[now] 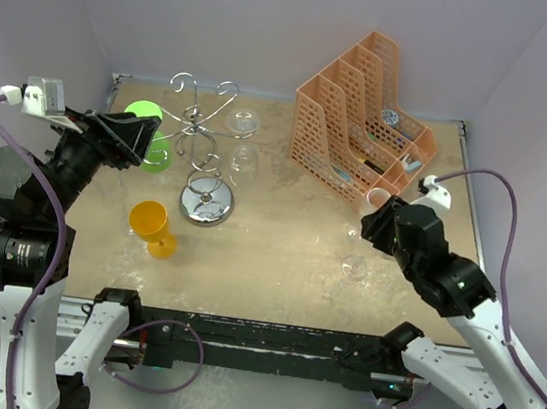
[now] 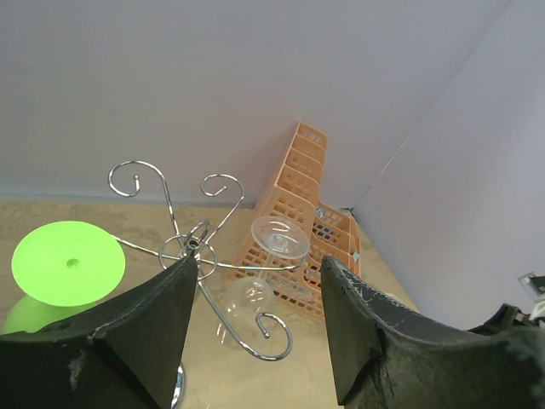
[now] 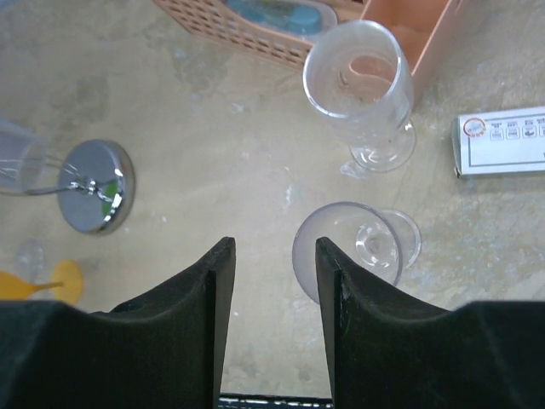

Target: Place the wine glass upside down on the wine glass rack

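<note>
A clear wine glass (image 3: 353, 245) stands upright on the table (image 1: 277, 255), just right of my right gripper's (image 3: 274, 251) right finger. That gripper hangs above the table, open, with only bare table between its fingers. From the top camera the same glass (image 1: 353, 267) sits just below the right gripper (image 1: 362, 238). The silver wine glass rack (image 1: 203, 130) stands left of centre on its round shiny base (image 1: 205, 202). A green glass (image 2: 68, 262) and a clear glass (image 2: 279, 237) hang upside down from its arms. My left gripper (image 2: 258, 273) is open beside the rack, holding nothing.
An orange mesh file organiser (image 1: 366, 116) fills the back right. A taller clear glass (image 3: 358, 85) stands in front of it, with a white labelled box (image 3: 502, 141) to its right. An orange-yellow goblet (image 1: 150, 224) stands near the rack base. Walls enclose the table on three sides.
</note>
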Controlling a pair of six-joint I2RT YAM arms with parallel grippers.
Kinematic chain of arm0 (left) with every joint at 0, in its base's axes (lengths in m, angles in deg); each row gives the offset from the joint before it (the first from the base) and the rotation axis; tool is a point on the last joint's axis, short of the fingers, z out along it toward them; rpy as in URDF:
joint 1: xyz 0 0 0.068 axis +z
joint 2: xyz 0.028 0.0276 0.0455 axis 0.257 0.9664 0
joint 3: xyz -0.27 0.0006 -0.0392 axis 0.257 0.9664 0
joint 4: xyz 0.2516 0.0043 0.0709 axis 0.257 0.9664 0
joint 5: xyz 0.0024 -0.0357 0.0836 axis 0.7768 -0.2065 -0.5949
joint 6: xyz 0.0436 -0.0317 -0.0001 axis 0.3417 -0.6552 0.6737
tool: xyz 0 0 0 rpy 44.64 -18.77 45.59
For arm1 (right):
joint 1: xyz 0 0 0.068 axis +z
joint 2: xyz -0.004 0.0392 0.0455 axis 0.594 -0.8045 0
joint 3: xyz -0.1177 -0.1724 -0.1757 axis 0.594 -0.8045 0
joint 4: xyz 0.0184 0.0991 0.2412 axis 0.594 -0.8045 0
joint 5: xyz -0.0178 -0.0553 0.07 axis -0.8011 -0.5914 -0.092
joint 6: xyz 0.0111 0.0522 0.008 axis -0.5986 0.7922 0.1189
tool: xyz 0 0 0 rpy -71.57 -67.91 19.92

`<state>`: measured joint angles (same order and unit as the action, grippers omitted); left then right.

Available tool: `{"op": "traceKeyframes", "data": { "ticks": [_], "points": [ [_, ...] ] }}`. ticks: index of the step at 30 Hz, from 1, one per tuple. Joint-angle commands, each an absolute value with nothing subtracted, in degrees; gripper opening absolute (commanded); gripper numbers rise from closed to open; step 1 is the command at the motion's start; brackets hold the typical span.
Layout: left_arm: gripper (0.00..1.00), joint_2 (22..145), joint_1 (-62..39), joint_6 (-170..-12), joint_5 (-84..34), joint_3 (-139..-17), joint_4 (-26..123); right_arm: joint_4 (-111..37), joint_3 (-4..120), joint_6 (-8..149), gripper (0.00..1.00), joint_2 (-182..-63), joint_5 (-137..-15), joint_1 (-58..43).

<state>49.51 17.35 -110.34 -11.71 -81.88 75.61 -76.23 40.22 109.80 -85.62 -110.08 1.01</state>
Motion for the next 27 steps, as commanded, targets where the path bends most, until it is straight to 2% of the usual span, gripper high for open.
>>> {"op": "traceKeyframes", "data": {
  "ticks": [1, 9, 14, 23, 27],
  "points": [
    [0.57, 49.4, 16.9, -111.1, -10.2, -83.8, 72.6, -76.3, 38.8, 110.6, 0.43, -89.2, -113.8, 1.0],
    [0.57, 49.2, 16.8, -111.2, -10.3, -84.0, 72.8, -75.7, 37.3, 110.5, 0.40, -91.5, -114.3, 1.1],
    [0.57, 49.3, 16.8, -111.5, -10.3, -84.5, 72.8, -74.8, 36.9, 110.5, 0.27, -91.9, -112.9, 1.1],
    [0.57, 49.4, 16.7, -113.3, -11.0, -84.8, 72.6, -73.5, 35.6, 111.0, 0.18, -92.3, -111.5, 1.1],
    [0.56, 49.4, 16.7, -113.8, -10.8, -84.5, 72.3, -74.0, 35.8, 111.6, 0.07, -92.9, -112.2, 1.1]
  ]
}}
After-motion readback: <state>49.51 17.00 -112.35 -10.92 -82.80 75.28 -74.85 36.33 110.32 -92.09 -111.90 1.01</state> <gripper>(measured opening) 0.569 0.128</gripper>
